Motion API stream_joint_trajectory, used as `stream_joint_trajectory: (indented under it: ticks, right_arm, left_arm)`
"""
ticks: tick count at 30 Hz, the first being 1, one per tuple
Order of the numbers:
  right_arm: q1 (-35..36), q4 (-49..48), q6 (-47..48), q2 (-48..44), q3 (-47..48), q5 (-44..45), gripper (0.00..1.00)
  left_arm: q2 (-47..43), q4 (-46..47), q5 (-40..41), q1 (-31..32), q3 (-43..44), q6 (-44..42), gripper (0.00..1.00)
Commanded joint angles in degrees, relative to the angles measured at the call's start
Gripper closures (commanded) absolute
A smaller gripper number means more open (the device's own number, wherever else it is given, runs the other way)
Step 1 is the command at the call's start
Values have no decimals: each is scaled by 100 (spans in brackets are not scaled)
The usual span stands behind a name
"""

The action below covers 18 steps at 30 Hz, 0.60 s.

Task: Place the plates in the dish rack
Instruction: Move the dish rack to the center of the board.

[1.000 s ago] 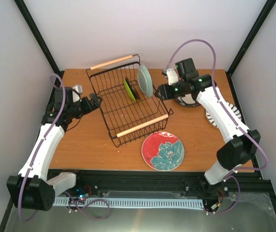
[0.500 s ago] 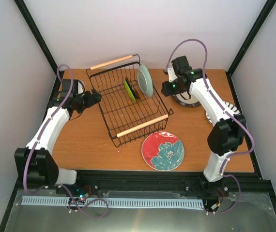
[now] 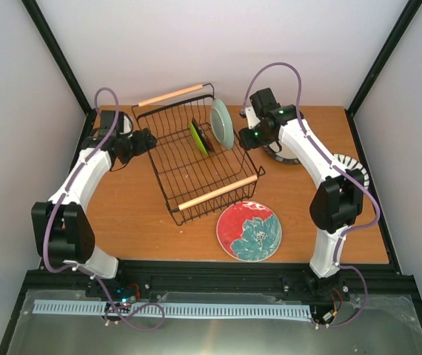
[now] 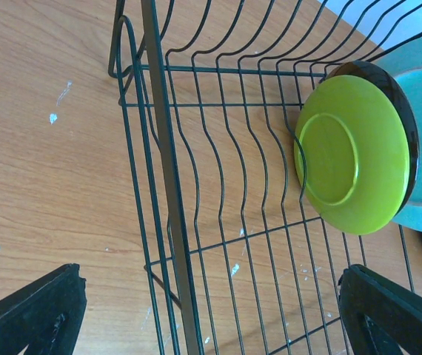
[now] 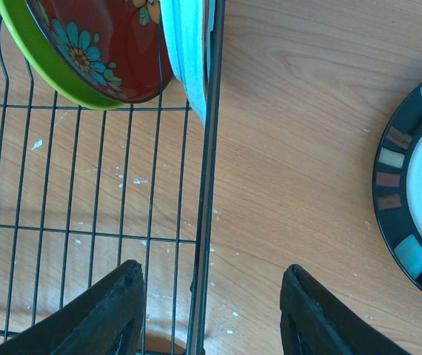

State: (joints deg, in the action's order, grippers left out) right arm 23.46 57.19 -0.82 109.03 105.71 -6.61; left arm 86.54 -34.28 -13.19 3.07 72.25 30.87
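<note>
Broad wooden table (image 3: 122, 214) beneath everything. On it, set askew, the dish rack (image 3: 178, 159): rectangular black wire basket, one pale wooden rod handle at the far end and one at the near end, far bigger than any plate.

Just off the dish rack's near right corner, flat on the wood, the red plate (image 3: 249, 231): largest of the plates, glossy red, big teal flower across the face. Inside the dish rack, on edge at the far right corner, right beside the right wall, the mint green plate (image 3: 222, 123): plain pale turquoise. Well to the right of the dish rack, flat, the striped plate (image 3: 350, 164): white with black radial stripes, largely hidden by the right arm (image 3: 322, 159). Nearer the dish rack's right wall, also flat, the black-rimmed plate (image 5: 411, 200): cream centre, dark rim set with teal, tan and brown blocks. Inside the dish rack, on edge, the lime green plate (image 4: 352, 155), plain back turned to the left wall. Sandwiched between lime and mint, the small dark red plate (image 5: 107, 44), scattered with teal and orange flowers.

Left gripper (image 4: 211, 325) at the dish rack's left wall, jaws spread wide, one finger outside, one inside, nothing held. Right gripper (image 5: 207, 318) astride the dish rack's right wall, jaws parted, nothing held.
</note>
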Motion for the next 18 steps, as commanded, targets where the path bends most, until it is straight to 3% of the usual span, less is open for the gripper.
stream_joint_trajectory:
  ticks: [1, 10, 11, 16, 18]
  right_arm:
    - [31, -67, 82, 172, 10, -14, 49]
    - [55, -121, 60, 739, 342, -117, 55]
    - [61, -120, 61, 790, 413, -126, 58]
    - [76, -132, 35, 905, 591, 11, 93]
    - [79, -163, 14, 945, 652, 94, 97]
  left_arm:
    - [226, 156, -40, -43, 299, -152, 6]
    - [607, 244, -145, -96, 613, -241, 5]
    - [655, 239, -160, -99, 668, -254, 6]
    - [829, 267, -202, -112, 906, -288, 5]
    - [906, 273, -216, -117, 1045, -291, 5]
